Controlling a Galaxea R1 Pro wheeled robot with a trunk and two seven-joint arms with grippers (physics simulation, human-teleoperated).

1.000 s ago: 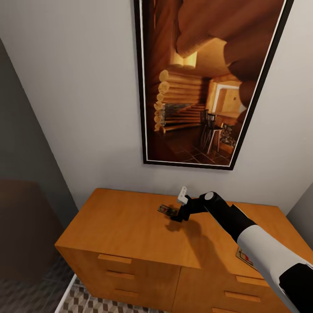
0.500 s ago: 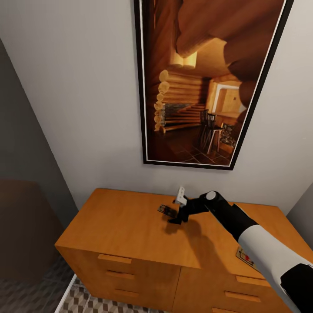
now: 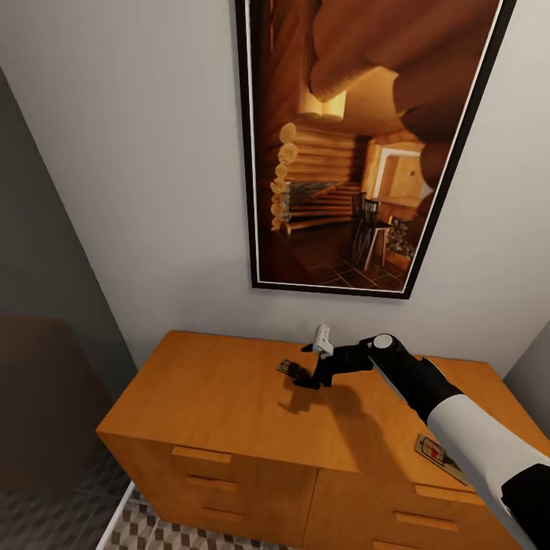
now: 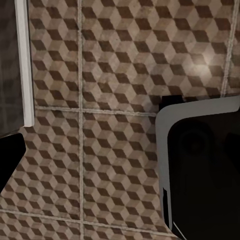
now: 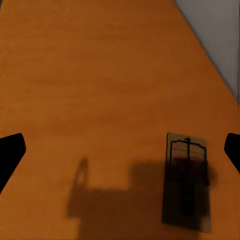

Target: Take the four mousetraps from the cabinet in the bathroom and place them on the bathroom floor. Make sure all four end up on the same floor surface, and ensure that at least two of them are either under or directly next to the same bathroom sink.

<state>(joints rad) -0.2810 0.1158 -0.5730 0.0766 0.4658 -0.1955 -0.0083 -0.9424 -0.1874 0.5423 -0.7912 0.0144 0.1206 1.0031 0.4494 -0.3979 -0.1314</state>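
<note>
**Mousetraps on the cabinet top, right gripper over one**

Mousetrap [image 3: 289, 368] lies flat on the orange-brown cabinet [image 3: 214, 397], near the middle-back of its top, w/ the right gripper [image 3: 312, 376] poised just above and beside it. From the right wrist cam the same trap [image 5: 186, 182] sits on bare wood, partly in shadow, closer to one dark fingertip [image 5: 233, 149] than the other; fingers are spread wide apart, nothing pinched between them. A 2nd mousetrap [image 3: 434, 452] rests near the cabinet's front right edge, beside the black-and-white forearm. Framed picture [image 3: 359, 145] of a log-cabin interior hangs on the wall behind. Cube-pattern bathroom floor [image 4: 110, 75] appears in the left wrist cam, along w/ a dark, grey-rimmed part of the robot. Can't tell the left gripper's state.
</note>
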